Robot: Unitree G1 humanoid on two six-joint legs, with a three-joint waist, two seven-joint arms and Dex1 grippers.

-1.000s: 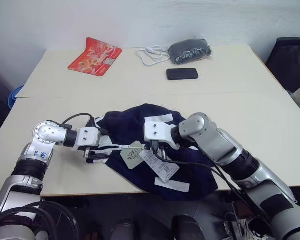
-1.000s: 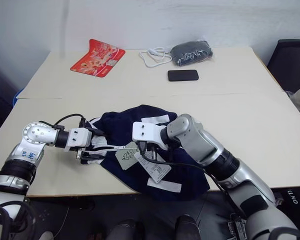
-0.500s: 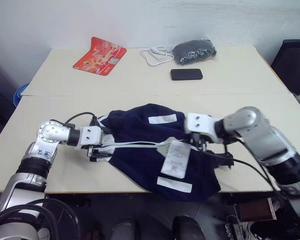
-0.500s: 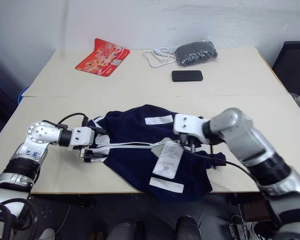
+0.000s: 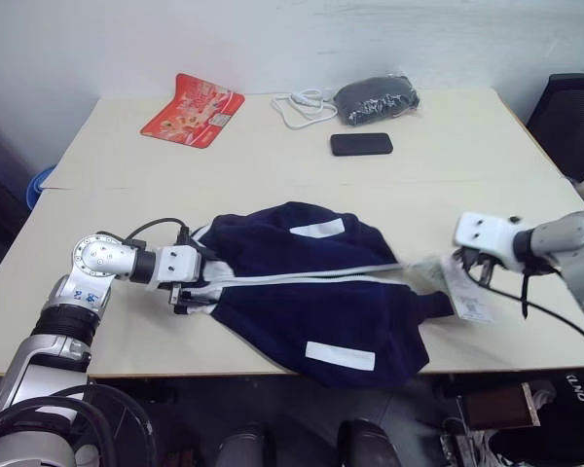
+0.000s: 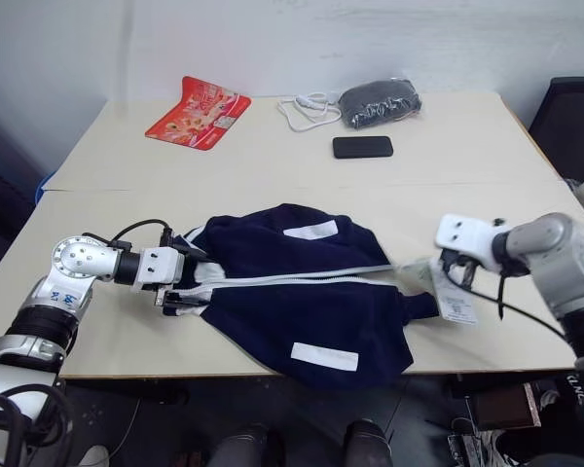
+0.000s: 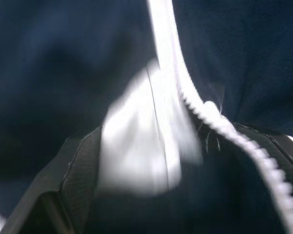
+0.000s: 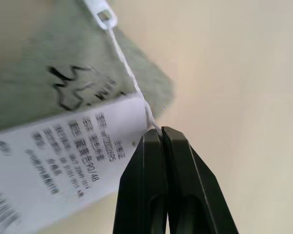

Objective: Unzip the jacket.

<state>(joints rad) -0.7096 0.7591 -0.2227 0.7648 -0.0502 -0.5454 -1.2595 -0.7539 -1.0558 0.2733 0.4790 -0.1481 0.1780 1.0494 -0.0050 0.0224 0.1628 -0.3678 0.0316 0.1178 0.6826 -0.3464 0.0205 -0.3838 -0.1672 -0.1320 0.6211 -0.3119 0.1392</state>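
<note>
The dark navy jacket lies crumpled on the near half of the table. Its white zipper line runs across it and splits into two strands toward the right. My left gripper is at the jacket's left end, and the left wrist view shows fabric and white trim filling the space between its fingers. My right gripper is past the jacket's right edge. It is shut on the thin white string that ties the paper hang tags to the white zipper pull.
At the back of the table lie a red packet, a white cable, a dark grey bundle in a clear bag and a black phone. A black chair stands at the right.
My right gripper has swung far to the right, taking the hang tags and zipper pull with it. The white zipper now stretches open across the jacket. The left gripper stayed put.
</note>
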